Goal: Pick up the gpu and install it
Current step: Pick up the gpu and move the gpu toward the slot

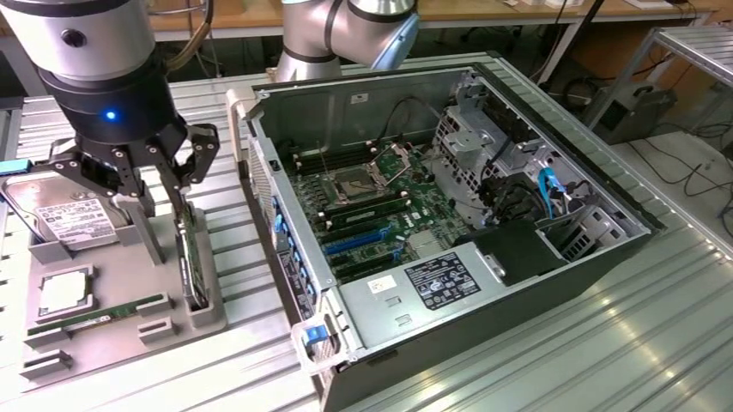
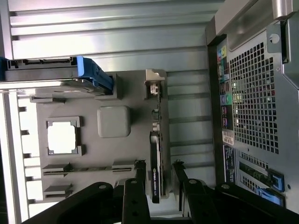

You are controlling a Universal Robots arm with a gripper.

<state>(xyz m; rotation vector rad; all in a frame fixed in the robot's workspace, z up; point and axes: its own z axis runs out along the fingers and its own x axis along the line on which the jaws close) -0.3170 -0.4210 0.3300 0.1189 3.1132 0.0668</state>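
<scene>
The gpu [image 1: 192, 262] is a thin dark card standing on edge in a slot of the grey holder tray [image 1: 120, 275], at the exterior view's left. In the wrist view the gpu [image 2: 156, 161] runs lengthwise, with its pale metal bracket [image 2: 153, 84] at the far end. My gripper [image 1: 166, 204] hangs just above the card's near end. The gripper [image 2: 159, 169] is open, one black finger [image 2: 140, 170] on each side of the card, with a small gap showing to each.
On the tray are a silver hard drive [image 1: 75, 219] with a blue end [image 2: 96, 74], a CPU [image 1: 65, 292] and a green memory stick [image 1: 98, 314]. The open computer case [image 1: 550, 283] lies at the exterior view's right, with its motherboard [image 1: 366, 245] exposed. The table is slatted metal.
</scene>
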